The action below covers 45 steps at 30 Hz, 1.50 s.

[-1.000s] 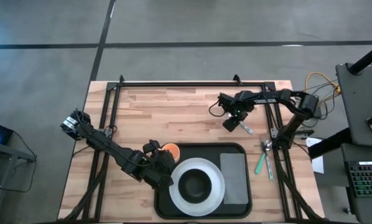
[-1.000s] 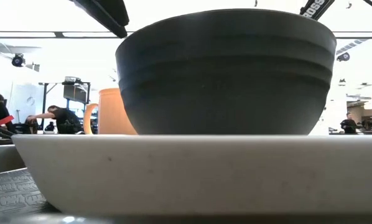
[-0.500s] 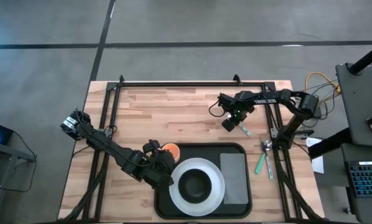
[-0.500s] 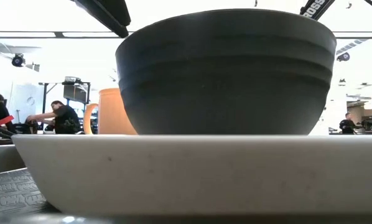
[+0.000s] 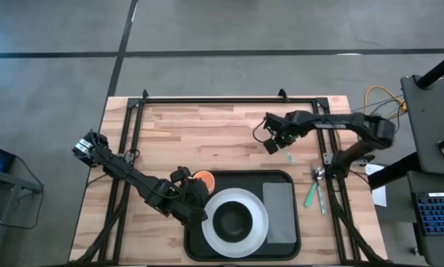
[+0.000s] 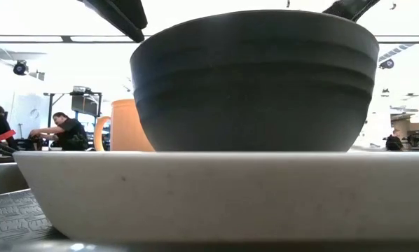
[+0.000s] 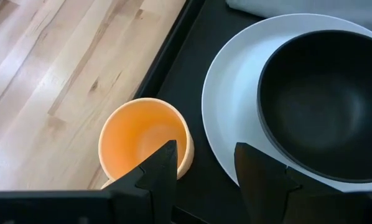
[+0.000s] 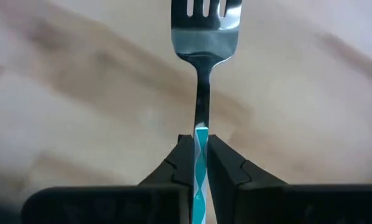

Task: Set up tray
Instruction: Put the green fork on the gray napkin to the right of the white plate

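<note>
The black tray lies at the table's near middle. It carries a white plate with a black bowl in it, a grey napkin and an orange cup standing at its far-left corner. My left gripper is open just near of the cup, over the tray beside the plate. My right gripper is over the bare wood far of the tray, shut on a fork with a teal handle. My right gripper pinches the fork's teal handle between its two fingers. The fork runs on along the fingers, tines pointing away past the fingertips. It looks lifted clear of the wood, slanting toward the tray's far-right corner.
A spoon and a teal-handled utensil lie on the wood right of the tray. Dark frame rails run along the far edge and both sides. In the low view the bowl and plate fill the picture, with people in the room behind.
The right arm's elbow has swung toward the table's right edge, and its gripper has turned a little with the fork, which now points more toward the near edge. It has closed on the fork.
</note>
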{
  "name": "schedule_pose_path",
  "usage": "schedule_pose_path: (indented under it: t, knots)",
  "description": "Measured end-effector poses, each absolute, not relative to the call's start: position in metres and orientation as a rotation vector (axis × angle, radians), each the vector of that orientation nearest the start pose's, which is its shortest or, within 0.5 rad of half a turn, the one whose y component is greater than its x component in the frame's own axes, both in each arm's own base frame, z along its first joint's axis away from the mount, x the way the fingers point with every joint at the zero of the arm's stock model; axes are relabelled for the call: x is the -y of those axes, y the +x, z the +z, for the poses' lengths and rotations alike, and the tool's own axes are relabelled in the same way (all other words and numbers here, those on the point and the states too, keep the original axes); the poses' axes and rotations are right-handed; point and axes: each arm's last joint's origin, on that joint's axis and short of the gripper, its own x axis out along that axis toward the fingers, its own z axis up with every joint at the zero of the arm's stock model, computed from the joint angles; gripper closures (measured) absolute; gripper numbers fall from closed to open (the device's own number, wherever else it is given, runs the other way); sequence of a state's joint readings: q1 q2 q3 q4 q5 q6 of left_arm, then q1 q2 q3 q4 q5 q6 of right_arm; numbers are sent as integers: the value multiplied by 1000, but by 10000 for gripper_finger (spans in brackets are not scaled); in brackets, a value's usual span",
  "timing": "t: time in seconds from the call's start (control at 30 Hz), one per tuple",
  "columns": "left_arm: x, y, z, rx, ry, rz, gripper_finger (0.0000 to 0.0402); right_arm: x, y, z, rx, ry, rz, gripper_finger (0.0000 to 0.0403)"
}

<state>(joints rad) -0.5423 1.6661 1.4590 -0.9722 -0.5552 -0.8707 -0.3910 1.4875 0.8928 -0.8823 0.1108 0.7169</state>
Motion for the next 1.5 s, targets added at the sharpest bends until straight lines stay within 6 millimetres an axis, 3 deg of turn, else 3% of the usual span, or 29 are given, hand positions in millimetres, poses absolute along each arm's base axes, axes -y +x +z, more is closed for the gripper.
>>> schedule_pose_path:
  t: [0.13,0.27,0.47,0.63,0.9,1.13,1.27,1.5]
  knots:
    - [158,293,289,-888,-183,433,261,57,215,213,-1184,860,-919,388]
    - [157,293,290,-860,-162,462,261,12,204,230,-1095,1016,-857,388]
    - [156,293,287,-843,-142,485,261,-54,191,234,-1014,1212,-794,389]
    - [156,292,278,-853,-134,488,261,-94,193,220,-962,1300,-804,389]
    - [157,293,269,-855,-156,469,261,-138,218,186,-960,1393,-757,387]
    - [158,293,268,-866,-165,456,261,-165,231,164,-990,1392,-801,378]
    - [158,293,268,-866,-165,455,261,-176,232,157,-1005,1393,-829,377]
    - [158,293,268,-867,-164,455,261,-177,233,150,-1006,1381,-857,376]
